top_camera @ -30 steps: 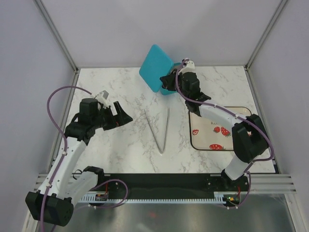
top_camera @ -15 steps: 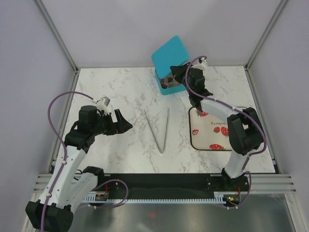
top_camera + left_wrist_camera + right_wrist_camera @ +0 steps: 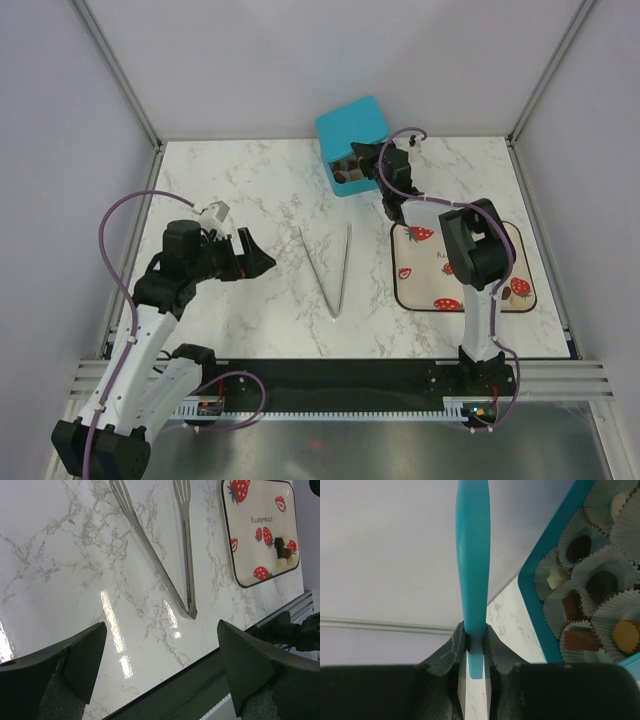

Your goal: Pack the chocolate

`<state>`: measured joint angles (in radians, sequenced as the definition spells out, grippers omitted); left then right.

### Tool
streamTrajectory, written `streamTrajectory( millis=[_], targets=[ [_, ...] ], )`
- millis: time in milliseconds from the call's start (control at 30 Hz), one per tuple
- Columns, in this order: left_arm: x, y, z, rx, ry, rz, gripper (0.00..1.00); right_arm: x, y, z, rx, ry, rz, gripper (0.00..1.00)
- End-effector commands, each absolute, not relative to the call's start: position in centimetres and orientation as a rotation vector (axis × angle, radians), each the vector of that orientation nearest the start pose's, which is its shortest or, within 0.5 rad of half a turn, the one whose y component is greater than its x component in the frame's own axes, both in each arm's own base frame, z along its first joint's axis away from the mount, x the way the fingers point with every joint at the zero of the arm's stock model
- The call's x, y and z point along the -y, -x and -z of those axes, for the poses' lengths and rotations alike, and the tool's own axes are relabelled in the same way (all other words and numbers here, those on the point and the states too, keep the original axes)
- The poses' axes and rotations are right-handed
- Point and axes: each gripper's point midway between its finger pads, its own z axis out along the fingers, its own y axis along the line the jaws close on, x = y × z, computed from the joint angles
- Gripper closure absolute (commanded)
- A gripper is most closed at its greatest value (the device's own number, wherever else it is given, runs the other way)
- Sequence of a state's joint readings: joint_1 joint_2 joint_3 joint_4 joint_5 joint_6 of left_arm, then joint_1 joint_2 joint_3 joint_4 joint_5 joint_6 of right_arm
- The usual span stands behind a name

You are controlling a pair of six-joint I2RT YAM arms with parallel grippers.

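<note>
The teal box (image 3: 535,597) stands at the back of the table, its paper cups holding chocolate (image 3: 601,584) in dark, tan and whitish pieces. My right gripper (image 3: 474,640) is shut on the edge of the box's teal lid (image 3: 472,555), which I see edge-on. From above, the lid (image 3: 352,124) stands raised over the box (image 3: 347,180), with the right gripper (image 3: 372,155) beside it. A few more chocolate pieces (image 3: 281,552) lie on the strawberry tray (image 3: 260,540). My left gripper (image 3: 161,630) hangs open and empty above the table's near left part.
Metal tongs (image 3: 330,265) lie in a V in the middle of the marble table. The strawberry tray (image 3: 415,290) sits at the right under the right arm. A black rail (image 3: 330,375) runs along the near edge, and frame posts stand at the back corners.
The right gripper has swung the lid from tilted out to the left to up over the box. The right arm has folded back, and the left arm shifted slightly.
</note>
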<state>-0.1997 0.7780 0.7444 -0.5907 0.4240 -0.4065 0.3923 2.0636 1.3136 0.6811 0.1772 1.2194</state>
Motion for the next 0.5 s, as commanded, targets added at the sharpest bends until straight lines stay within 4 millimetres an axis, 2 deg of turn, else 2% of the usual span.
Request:
streamTrajectory(
  millis=[0, 300, 467],
  targets=[
    [13.4, -22.2, -19.3, -2.192, -0.073, 0.788, 0.0, -24.6, -57.5, -22.6, -1.393, -0.87, -1.233, 1.0],
    [13.5, -22.2, -19.3, -2.191, -0.076, 0.787, 0.0, -23.6, -58.5, -17.5, -1.488, -0.983, -1.198, 1.0],
    [13.5, -22.2, -19.3, -2.191, -0.074, 0.788, 0.0, -24.1, -58.6, -15.6, -1.555, -1.022, -1.238, 1.0]
  ],
)
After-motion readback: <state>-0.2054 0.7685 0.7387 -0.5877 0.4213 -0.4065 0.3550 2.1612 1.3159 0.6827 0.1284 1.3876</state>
